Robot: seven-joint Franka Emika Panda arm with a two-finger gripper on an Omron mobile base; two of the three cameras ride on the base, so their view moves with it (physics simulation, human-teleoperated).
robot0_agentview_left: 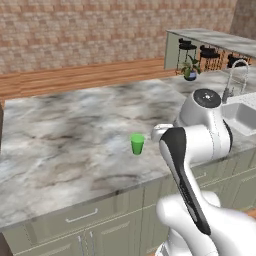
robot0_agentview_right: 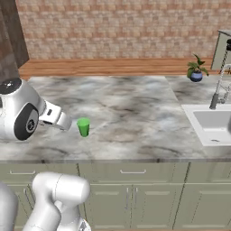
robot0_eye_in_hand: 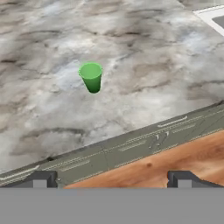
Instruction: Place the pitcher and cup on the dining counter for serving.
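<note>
The small green cup point(robot0_agentview_left: 137, 143) point(robot0_agentview_right: 83, 127) point(robot0_eye_in_hand: 92, 77) stands upright on the marbled top over grey-green cabinets, a little back from its front edge. My gripper point(robot0_eye_in_hand: 113, 180) hangs in front of that edge, over the cabinet fronts and wood floor, looking at the cup from a distance. Its two fingertips point(robot0_eye_in_hand: 41, 179) stand far apart with nothing between them, so it is open. The dining counter point(robot0_agentview_left: 216, 36) is the grey slab at the far right back, with black stools point(robot0_agentview_left: 187, 48) under it. The pitcher is out of view.
A sink point(robot0_agentview_left: 243, 118) point(robot0_agentview_right: 211, 125) with a faucet point(robot0_agentview_left: 236, 76) point(robot0_agentview_right: 219, 88) lies at the right end of the marbled top. A potted plant point(robot0_agentview_left: 190, 70) point(robot0_agentview_right: 196, 70) stands behind it. A brick wall runs along the back.
</note>
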